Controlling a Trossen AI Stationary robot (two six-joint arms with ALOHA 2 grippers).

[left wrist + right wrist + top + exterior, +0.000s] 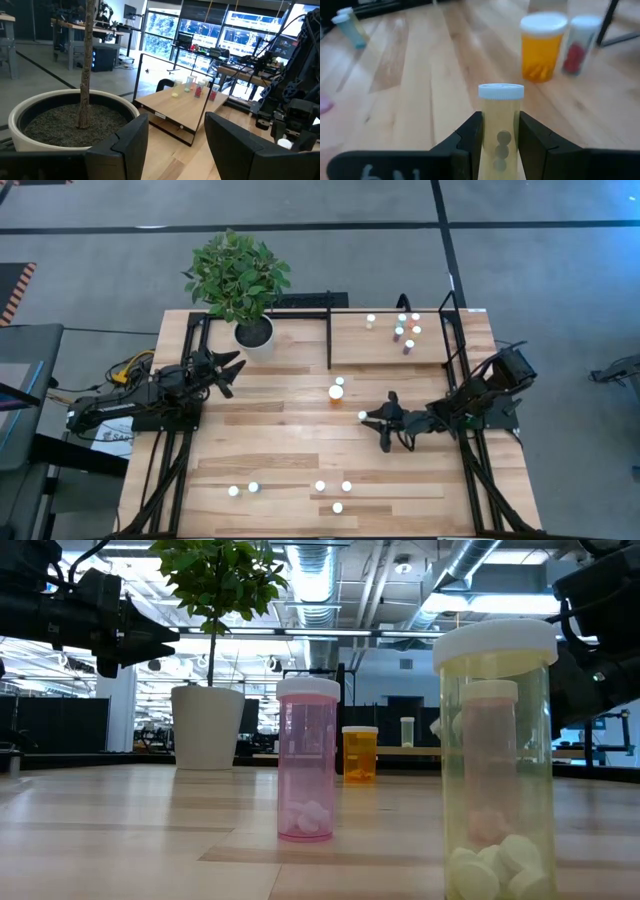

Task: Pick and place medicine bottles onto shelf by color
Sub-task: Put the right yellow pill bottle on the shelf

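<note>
The surface (300, 440) carries a potted plant (238, 278) at its far left corner and the shelf (385, 345) at its far right, where several small bottles (405, 330) already stand grouped. Loose bottles (320, 486) remain scattered along the near edge, and a larger orange bottle (336, 392) stands near the centre. These bottles appear to be light, rigid plastic cylinders with smooth, likely slippery walls and a few pills inside; they should tolerate a firm pinch but tip easily, since they are tall for their base. The recommended hold is across the body just below the white cap, with the bottle kept upright. The right end effector (375, 418) is right of centre on the surface, clenched on a pale yellow-green bottle (500, 127); the right wrist view shows its two dark fingers (470, 137) pressed against opposite sides of the body, cap clear above them. The left end effector (232, 370) hangs near the plant pot with its fingers parted and nothing between them.
</note>
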